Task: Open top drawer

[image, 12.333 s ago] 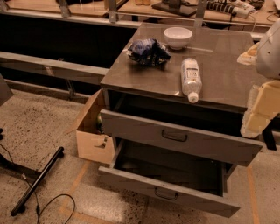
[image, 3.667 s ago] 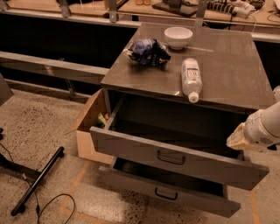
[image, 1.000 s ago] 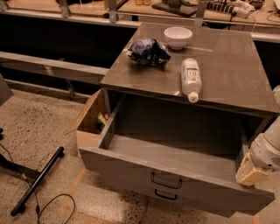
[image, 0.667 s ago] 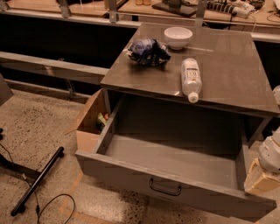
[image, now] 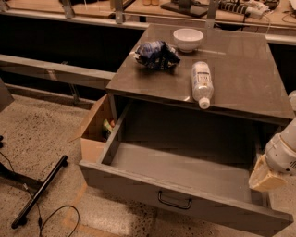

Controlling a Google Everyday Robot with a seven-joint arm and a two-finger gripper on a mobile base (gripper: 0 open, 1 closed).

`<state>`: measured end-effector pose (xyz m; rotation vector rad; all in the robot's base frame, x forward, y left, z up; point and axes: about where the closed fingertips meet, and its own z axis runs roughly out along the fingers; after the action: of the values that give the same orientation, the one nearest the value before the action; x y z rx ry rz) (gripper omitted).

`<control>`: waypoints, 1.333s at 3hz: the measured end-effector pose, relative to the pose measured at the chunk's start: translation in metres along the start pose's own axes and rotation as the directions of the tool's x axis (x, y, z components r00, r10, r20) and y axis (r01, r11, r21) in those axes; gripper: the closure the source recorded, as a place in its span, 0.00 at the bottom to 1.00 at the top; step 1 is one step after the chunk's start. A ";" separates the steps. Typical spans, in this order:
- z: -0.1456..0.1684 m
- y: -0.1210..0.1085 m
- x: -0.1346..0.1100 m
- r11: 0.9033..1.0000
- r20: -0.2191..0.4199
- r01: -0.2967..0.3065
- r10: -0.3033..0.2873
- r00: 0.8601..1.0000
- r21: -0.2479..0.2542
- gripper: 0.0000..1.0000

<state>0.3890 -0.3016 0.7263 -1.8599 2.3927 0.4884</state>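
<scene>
Nearest, along the bottom of the frame, the top drawer (image: pixel 129 186) stands pulled far out of the cabinet, its flat grey metal front carrying a small dark pull handle (image: pixel 175 200) at centre. Its deep grey interior shows only bare floor and walls. At the drawer's right end, lower right of the frame, the cream-coloured tool (image: pixel 266 177) hangs from a white rounded arm, just at the drawer's side wall; it is closed; whether it is gripping cannot be told.

The floor (image: pixel 41 134) is speckled, stone-like, with a black rod (image: pixel 40 191) and a thin dark cable (image: pixel 51 216) lying at lower left.

Left of the cabinet, touching it, an open brown cardboard box (image: pixel 92 139) holds something small and coloured, too dim to name.

Above, the smooth grey worktop (image: pixel 243 69) bears a clear plastic bottle (image: pixel 202 84) on its side, a crumpled blue-and-dark bag (image: pixel 156 53) and, farther back, a round white bowl (image: pixel 188 39).

Behind lie dark recesses under a long wooden bench (image: pixel 92 6).
</scene>
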 end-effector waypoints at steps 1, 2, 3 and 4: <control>0.018 -0.011 -0.004 0.999 0.050 -0.024 0.022 0.998 0.042 1.00; 0.035 -0.012 -0.019 0.996 0.054 -0.039 0.035 0.998 0.078 1.00; 0.057 -0.003 -0.034 0.987 0.039 -0.078 0.073 0.997 0.141 1.00; 0.066 0.013 -0.037 0.983 0.019 -0.105 0.104 0.994 0.150 1.00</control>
<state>0.3771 -0.2450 0.6754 -1.6728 2.4536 0.3141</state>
